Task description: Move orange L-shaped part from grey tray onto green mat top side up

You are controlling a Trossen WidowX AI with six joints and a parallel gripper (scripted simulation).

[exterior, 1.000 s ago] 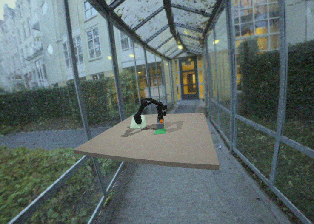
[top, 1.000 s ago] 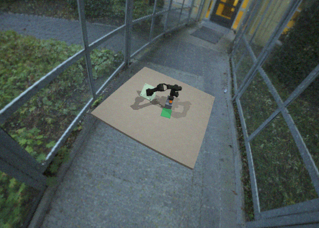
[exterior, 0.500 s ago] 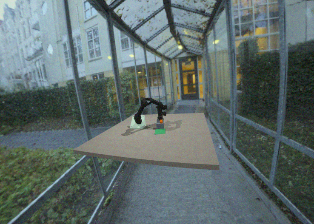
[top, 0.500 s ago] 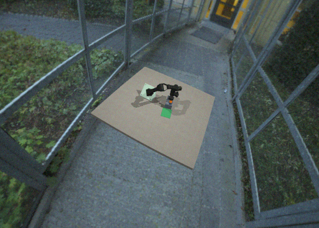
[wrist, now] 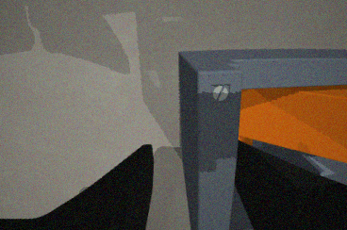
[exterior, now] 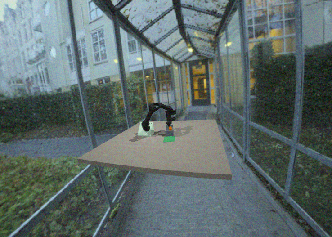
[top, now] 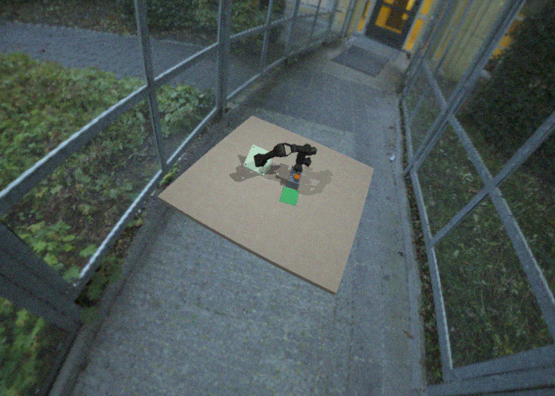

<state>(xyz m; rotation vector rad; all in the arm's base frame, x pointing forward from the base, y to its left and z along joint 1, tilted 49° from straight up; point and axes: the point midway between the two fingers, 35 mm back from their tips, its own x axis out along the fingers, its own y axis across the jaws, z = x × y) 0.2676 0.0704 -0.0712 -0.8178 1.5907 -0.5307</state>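
The orange L-shaped part [top: 296, 176] [exterior: 170, 127] [wrist: 297, 116] is seen tilted in the pocket of the grey rectangular tray [top: 292, 185] [exterior: 169, 133] [wrist: 283, 74], just to the near side of the black two-fingered pincer [top: 297, 169] [exterior: 169, 125] [wrist: 194, 143], whose fingers are held partly apart with nothing gripped, while the flat green mat [top: 289, 196] [exterior: 169, 139] is placed nearer

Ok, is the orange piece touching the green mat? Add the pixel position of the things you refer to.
Apart. The top view shows part of the grey tray [top: 293, 185] [exterior: 169, 132] [wrist: 217, 125] between the orange piece [top: 296, 176] [exterior: 170, 128] [wrist: 292, 121] and green mat [top: 289, 196] [exterior: 169, 139].

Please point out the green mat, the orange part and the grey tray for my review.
green mat [top: 289, 196] [exterior: 169, 139]: top and exterior views, middle
orange part [top: 296, 176] [exterior: 170, 128] [wrist: 292, 121]: all views, visible surface
grey tray [top: 292, 185] [exterior: 169, 132] [wrist: 217, 130]: all views, wall
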